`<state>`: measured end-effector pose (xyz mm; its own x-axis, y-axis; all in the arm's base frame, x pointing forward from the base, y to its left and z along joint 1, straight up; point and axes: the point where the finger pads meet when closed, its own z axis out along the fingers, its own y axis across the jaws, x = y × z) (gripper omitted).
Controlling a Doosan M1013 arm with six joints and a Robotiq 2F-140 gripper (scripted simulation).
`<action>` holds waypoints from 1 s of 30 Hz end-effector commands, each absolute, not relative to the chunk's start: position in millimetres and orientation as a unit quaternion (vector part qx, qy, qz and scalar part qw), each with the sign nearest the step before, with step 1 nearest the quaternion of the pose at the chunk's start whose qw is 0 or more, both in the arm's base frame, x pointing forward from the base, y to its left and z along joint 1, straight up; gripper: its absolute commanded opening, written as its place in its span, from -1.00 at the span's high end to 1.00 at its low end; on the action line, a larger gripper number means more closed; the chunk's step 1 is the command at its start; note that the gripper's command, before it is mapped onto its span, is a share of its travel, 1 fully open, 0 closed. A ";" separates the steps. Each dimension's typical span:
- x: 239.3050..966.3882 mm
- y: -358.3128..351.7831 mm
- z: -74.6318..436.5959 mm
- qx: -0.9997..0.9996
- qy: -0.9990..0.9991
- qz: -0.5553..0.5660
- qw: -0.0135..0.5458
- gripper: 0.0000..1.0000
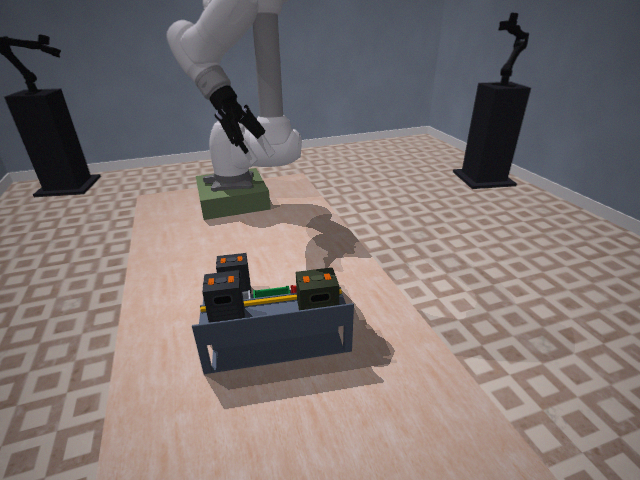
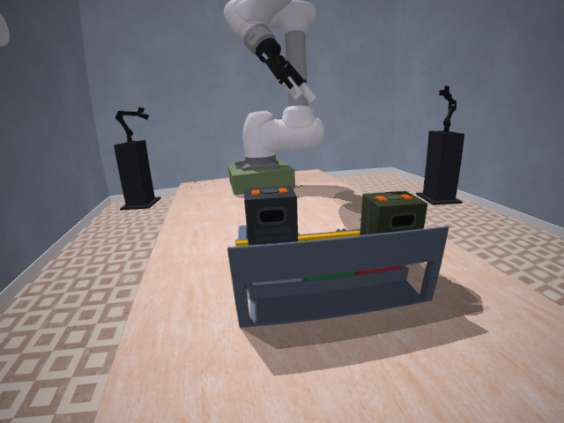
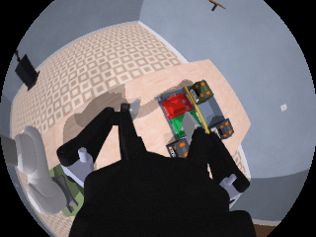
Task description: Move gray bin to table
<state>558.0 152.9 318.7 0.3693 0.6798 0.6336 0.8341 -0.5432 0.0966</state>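
Observation:
My gripper (image 1: pixel 255 146) (image 2: pixel 303 95) (image 3: pixel 161 112) is open and empty. It hangs high in the air near the arm's base, far from the shelf. The dark blue-grey shelf (image 1: pixel 273 333) (image 2: pixel 337 259) stands in the middle of the table, with its back panel towards the top and exterior views. A green open bin (image 1: pixel 271 291) (image 3: pixel 176 122) and a red open bin (image 1: pixel 293 289) (image 3: pixel 174 102) show on it. The gray open bin is mostly hidden behind a black box (image 1: pixel 223 297) (image 2: pixel 270 216); only a pale sliver (image 1: pixel 248 294) shows at its place.
A dark green closed box (image 1: pixel 316 289) (image 2: pixel 394 212) stands at the shelf's right end. A second black box (image 1: pixel 232 262) stands behind the shelf towards the arm. The arm's green base block (image 1: pixel 233 195) sits at the table's far end. Two black pedestals (image 1: pixel 49 136) (image 1: pixel 493 134) stand on the floor.

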 end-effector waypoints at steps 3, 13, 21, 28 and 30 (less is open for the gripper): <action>558.7 151.3 318.2 -0.819 -0.462 -0.318 0.121 -0.15; 558.8 151.1 318.2 -0.752 -0.565 -0.299 0.162 -0.15; 558.6 151.4 318.4 -0.737 -0.584 -0.295 0.169 -0.15; 558.8 151.2 318.2 -0.673 -0.657 -0.275 0.199 -0.15; 558.8 151.2 318.2 -0.673 -0.657 -0.275 0.199 -0.15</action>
